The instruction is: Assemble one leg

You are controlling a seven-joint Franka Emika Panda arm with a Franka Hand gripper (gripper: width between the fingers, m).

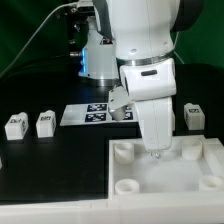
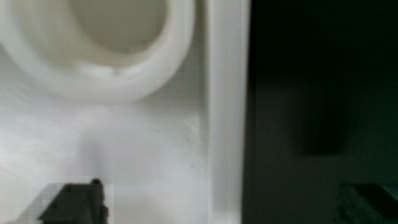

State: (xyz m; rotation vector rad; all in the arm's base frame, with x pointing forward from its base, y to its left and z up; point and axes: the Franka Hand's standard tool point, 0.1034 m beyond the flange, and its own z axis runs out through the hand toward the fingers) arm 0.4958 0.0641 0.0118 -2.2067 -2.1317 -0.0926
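Three small white legs with black-and-white tags stand on the dark table in the exterior view: two at the exterior view's left (image 1: 14, 125) (image 1: 44, 123) and one at the right (image 1: 194, 116). My gripper (image 1: 154, 153) is low over the far edge of the large white square panel (image 1: 150, 185), far from all the legs. In the wrist view the gripper (image 2: 219, 196) is open and empty. One dark fingertip (image 2: 75, 203) is over the panel (image 2: 125, 140), the other (image 2: 365, 205) over the dark table. A round corner socket (image 2: 116, 50) shows ahead.
The marker board (image 1: 92, 114) lies behind the panel, partly hidden by the arm. The panel has raised round sockets at its corners (image 1: 122, 152) (image 1: 127, 187). Camera gear and cables stand at the back (image 1: 90, 50).
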